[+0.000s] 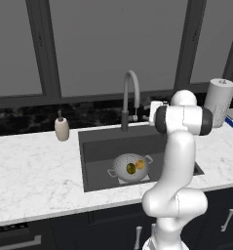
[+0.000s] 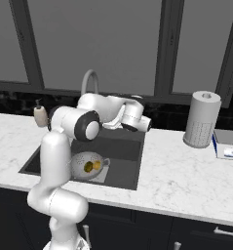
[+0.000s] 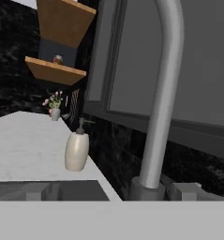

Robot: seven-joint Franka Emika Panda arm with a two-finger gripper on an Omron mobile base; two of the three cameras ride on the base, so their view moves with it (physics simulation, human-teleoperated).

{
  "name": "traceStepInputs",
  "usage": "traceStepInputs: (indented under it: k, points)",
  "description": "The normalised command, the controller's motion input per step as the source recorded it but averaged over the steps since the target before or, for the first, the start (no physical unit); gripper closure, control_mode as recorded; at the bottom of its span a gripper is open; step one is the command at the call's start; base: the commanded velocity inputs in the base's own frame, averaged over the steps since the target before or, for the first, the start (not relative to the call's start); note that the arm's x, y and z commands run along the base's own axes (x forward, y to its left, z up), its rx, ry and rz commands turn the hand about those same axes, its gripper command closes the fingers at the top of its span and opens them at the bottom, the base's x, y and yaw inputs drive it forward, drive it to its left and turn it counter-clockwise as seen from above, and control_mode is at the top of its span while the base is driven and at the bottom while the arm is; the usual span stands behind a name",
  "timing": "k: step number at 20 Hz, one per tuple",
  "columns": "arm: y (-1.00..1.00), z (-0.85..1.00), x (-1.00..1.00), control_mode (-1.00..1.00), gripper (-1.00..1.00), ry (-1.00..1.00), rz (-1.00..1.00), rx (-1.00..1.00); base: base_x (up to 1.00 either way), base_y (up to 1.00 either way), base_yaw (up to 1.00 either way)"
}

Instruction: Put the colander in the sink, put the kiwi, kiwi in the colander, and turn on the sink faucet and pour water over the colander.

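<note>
The silver colander (image 1: 123, 165) (image 2: 79, 163) stands upright on the floor of the dark sink (image 1: 103, 146) (image 2: 123, 146). Both kiwis lie inside it: the olive-brown one (image 1: 130, 169) (image 2: 88, 167) and, beside it, the yellow one (image 1: 140, 164) (image 2: 96, 165). The grey gooseneck faucet (image 1: 130, 95) (image 2: 88, 80) (image 3: 162, 93) rises behind the basin, and no stream runs from its spout. My gripper (image 1: 143, 117) is level with the faucet's base, just to its right and pointing at it. Its fingers are hidden, so I cannot tell whether it is open.
A cream soap bottle (image 1: 62, 129) (image 2: 40, 114) (image 3: 77, 151) stands on the white marble counter left of the sink. A paper towel roll (image 1: 219, 102) (image 2: 202, 118) and a small box (image 2: 227, 144) sit to the right. A dark backsplash and windows close the back.
</note>
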Motion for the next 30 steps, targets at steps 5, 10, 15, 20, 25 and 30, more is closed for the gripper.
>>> traceStepInputs:
  k: [5, 10, 15, 20, 25, 30]
  points:
    - [0.0, -0.22, 0.27, -1.0, -1.0, -0.09, 0.0, 0.0, 0.0, 0.0, 0.0]
    - [0.0, -0.14, 0.37, -1.0, -1.0, -0.05, 0.0, 0.0, 0.0, 0.0, 0.0]
    - [0.0, -0.06, 0.41, -1.0, -1.0, -0.02, 0.0, 0.0, 0.0, 0.0, 0.0]
    - [0.0, -0.06, 0.29, -1.0, -1.0, 0.0, -0.02, 0.01, 0.0, 0.0, 0.0]
    - [0.0, -0.08, 0.17, -1.0, -1.0, 0.0, -0.04, 0.04, 0.0, 0.0, 0.0]
    - [0.03, -0.05, 0.13, -1.0, -1.0, 0.0, -0.07, 0.03, 0.0, 0.0, 0.0]
